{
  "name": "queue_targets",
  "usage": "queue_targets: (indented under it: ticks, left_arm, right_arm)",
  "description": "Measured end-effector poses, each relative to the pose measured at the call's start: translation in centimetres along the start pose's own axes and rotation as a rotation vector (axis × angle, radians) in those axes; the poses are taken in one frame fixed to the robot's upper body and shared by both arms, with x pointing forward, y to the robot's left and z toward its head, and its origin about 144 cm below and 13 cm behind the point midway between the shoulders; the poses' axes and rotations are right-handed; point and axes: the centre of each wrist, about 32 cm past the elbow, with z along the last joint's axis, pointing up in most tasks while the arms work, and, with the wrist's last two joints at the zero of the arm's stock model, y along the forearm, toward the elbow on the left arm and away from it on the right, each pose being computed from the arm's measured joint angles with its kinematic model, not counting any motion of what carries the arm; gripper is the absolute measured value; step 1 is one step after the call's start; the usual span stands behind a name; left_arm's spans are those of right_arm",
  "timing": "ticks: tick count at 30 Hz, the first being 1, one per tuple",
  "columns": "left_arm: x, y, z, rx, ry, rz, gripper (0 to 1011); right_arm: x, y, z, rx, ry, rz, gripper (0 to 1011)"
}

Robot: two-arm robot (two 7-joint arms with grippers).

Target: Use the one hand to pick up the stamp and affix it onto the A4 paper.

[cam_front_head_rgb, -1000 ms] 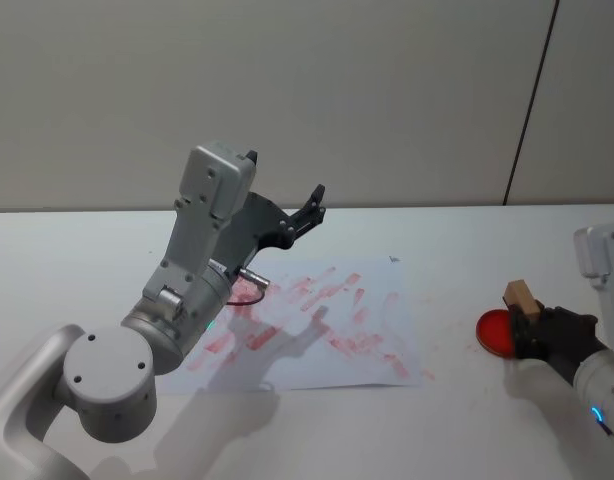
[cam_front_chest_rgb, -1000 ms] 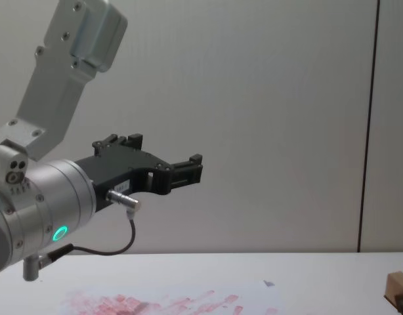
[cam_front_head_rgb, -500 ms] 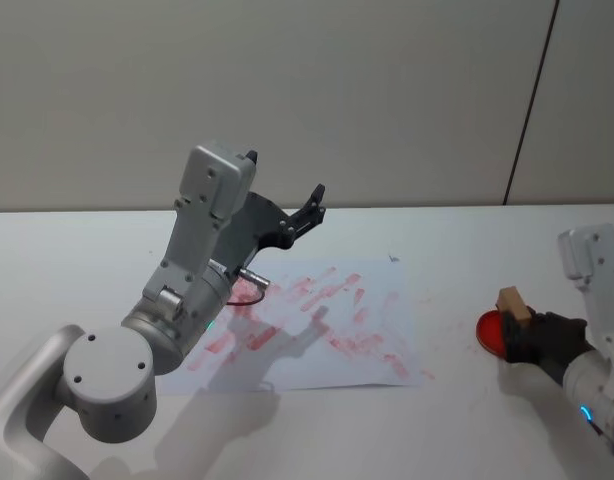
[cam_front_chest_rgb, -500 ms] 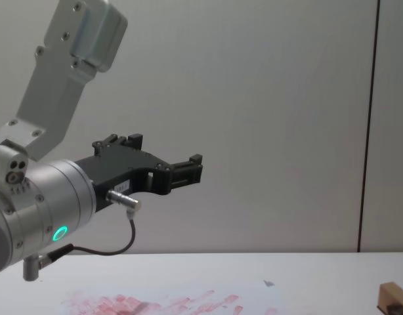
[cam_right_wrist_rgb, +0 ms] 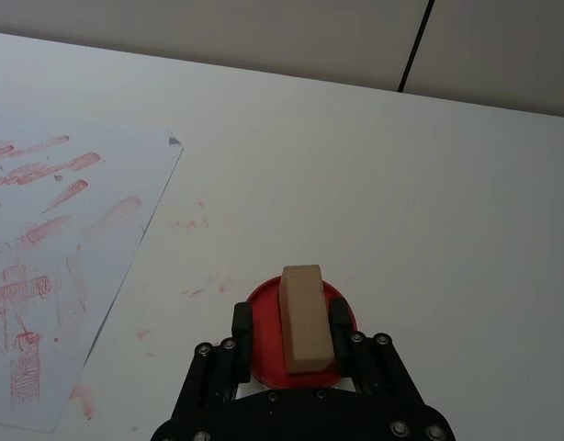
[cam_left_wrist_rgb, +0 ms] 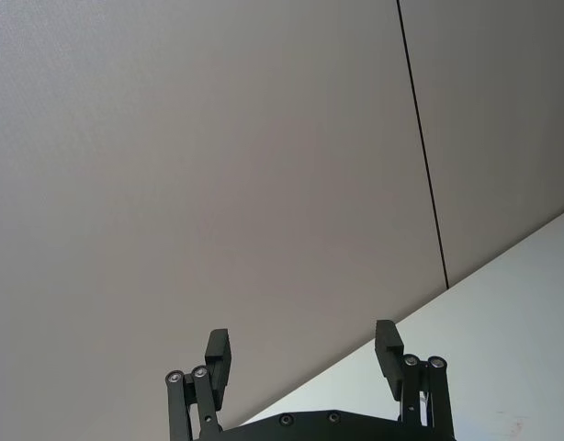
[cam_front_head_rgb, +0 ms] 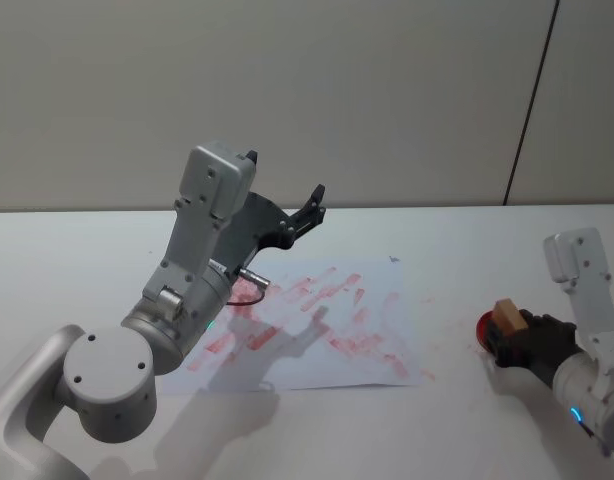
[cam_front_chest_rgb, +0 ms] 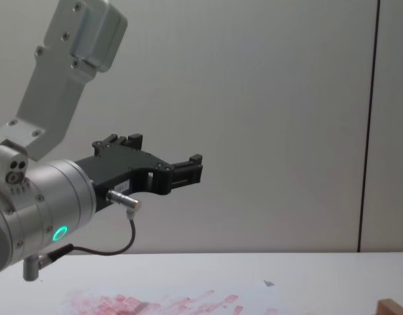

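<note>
My right gripper is shut on the stamp, a light-brown wooden block, low over a red ink pad at the table's right. In the right wrist view the stamp stands between the black fingers, with the ink pad under it; I cannot tell whether they touch. The A4 paper, white with red-pink marks, lies flat at the table's middle, to the left of the pad. My left gripper hangs open and raised above the paper's far left part. It holds nothing.
The white table runs back to a grey wall with a dark vertical seam. A few red smudges mark the table between the paper's edge and the pad. The left arm's elbow looms at the front left.
My right gripper has moved down and slightly left with the stamp, bringing it lower over the red pad. The left arm has stayed still.
</note>
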Motion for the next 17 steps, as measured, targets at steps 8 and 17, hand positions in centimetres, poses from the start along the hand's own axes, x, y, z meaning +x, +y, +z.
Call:
queue_targets:
  ticks: [8,17]
  left_arm:
    - [0.00,0.00,0.00,0.000,0.000,0.000,1001]
    - [0.00,0.00,0.00,0.000,0.000,0.000,1002]
  right_arm:
    - [-0.09,0.13,-0.02,-0.005,-0.002,0.003,706]
    - [-0.15,0.21,-0.04,-0.008,-0.003,0.004,962]
